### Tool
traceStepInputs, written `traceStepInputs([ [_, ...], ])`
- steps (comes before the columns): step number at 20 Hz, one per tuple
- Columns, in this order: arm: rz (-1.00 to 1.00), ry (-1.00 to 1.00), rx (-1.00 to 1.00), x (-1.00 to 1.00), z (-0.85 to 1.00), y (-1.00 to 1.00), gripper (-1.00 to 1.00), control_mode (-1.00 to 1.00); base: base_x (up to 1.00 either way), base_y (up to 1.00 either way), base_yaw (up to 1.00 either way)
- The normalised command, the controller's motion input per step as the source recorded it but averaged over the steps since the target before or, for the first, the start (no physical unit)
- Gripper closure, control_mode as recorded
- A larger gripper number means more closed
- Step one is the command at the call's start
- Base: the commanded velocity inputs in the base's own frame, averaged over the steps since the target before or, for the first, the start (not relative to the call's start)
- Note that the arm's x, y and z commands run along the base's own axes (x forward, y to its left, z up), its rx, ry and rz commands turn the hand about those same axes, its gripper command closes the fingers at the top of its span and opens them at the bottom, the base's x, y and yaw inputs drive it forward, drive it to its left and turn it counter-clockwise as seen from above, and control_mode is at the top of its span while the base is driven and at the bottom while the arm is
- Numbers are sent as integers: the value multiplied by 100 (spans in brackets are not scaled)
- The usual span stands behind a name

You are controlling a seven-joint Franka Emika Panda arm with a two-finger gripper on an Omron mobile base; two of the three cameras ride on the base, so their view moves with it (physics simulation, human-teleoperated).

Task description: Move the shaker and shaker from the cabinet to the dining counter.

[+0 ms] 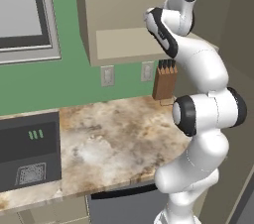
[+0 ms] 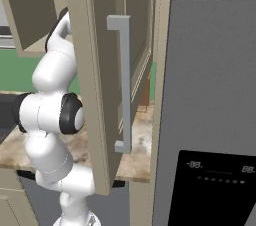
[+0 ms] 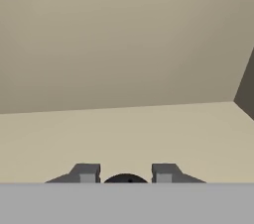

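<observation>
Shaker point(image 3: 125, 178) sits between my gripper point(image 3: 125, 173) fingertips in the hand view, only its rounded black top showing above the bottom band. It's on the plain beige shelf point(image 3: 124, 139) inside the cabinet point(image 1: 129, 25). The jaws stand narrow on either side of it and look closed on it, though I can't see actual pad contact. My read: I'm at the grasp step on the first shaker.

To do it well:
- confirm the grip is firm before lifting; it's small and round, and could squirt out
- lift straight up just off the shelf, then retreat along the approach line
- watch the open cabinet door point(image 2: 95, 70) and its metal handle point(image 2: 125, 80) on the way out; the arm is reaching in just beside it
- keep it upright during the carry

Looks: dark, smooth, dome-shaped top, narrow. Body is hidden. I can't see the second shaker from here. Dining counter isn't visible either.
</observation>
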Motion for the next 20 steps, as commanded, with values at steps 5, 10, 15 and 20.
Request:
traceStepInputs([
  [5,0,0,0,0,-8,1,100,-100,0,0,0],
  [10,0,0,0,-8,0,2,100,-100,0,0,0],
  [15,6,0,0,-32,0,27,100,-100,0,0,0],
  [20,14,0,-2,-57,1,38,100,-100,0,0,0],
])
